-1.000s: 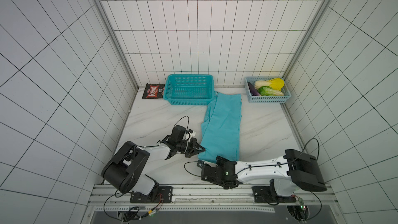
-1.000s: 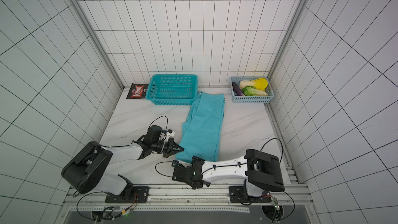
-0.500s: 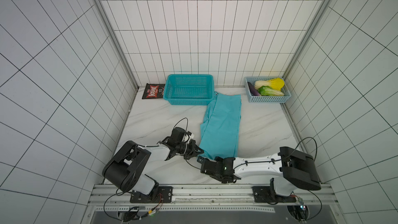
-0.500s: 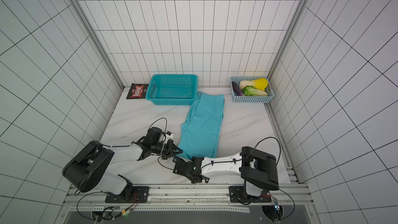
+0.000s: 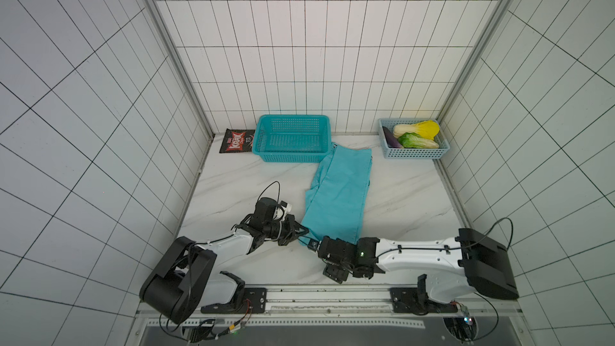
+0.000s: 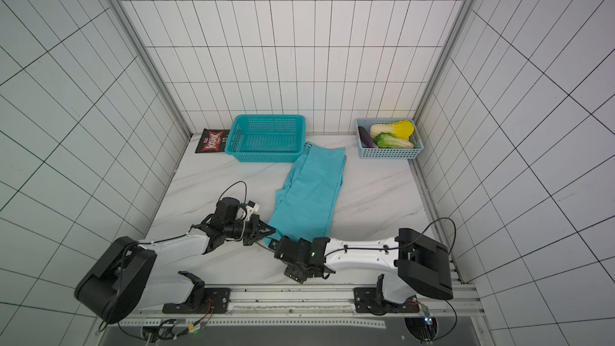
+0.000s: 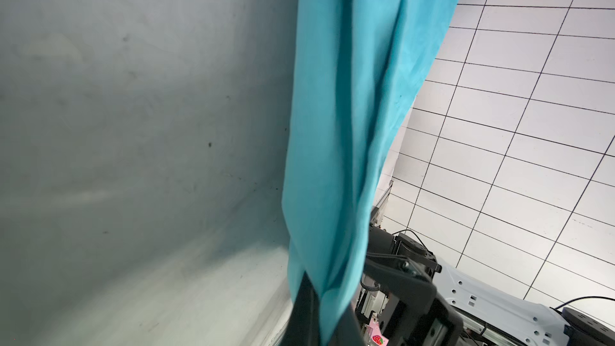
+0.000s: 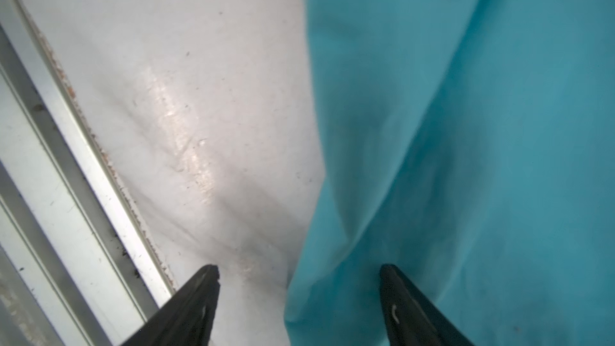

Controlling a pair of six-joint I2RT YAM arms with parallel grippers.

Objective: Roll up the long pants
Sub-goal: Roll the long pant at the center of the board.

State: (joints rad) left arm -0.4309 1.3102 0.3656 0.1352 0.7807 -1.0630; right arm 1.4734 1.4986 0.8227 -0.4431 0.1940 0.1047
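The long pants [image 5: 339, 194] [image 6: 309, 191] lie flat and lengthwise on the marble table, with the waistband end by the turquoise basket. My left gripper [image 5: 303, 231] [image 6: 272, 230] is shut on their near left corner, and in the left wrist view the teal cloth [image 7: 349, 94] is pinched in that gripper [image 7: 327, 322]. Just beside it, at the pants' near edge, my right gripper [image 5: 318, 257] [image 6: 283, 259] is open. In the right wrist view the cloth's [image 8: 466, 128] edge runs between its fingers [image 8: 298, 269], one over cloth and one over bare table.
A turquoise perforated basket [image 5: 293, 138] stands at the back, with a black snack packet [image 5: 236, 141] to its left. At the back right is a pale blue basket [image 5: 412, 154] of vegetables. The metal front rail [image 5: 329, 294] runs close in front of the right gripper.
The right arm's elbow swung left, then back to the right, while its gripper stayed at the pants' near left corner. The left gripper has kept its hold.
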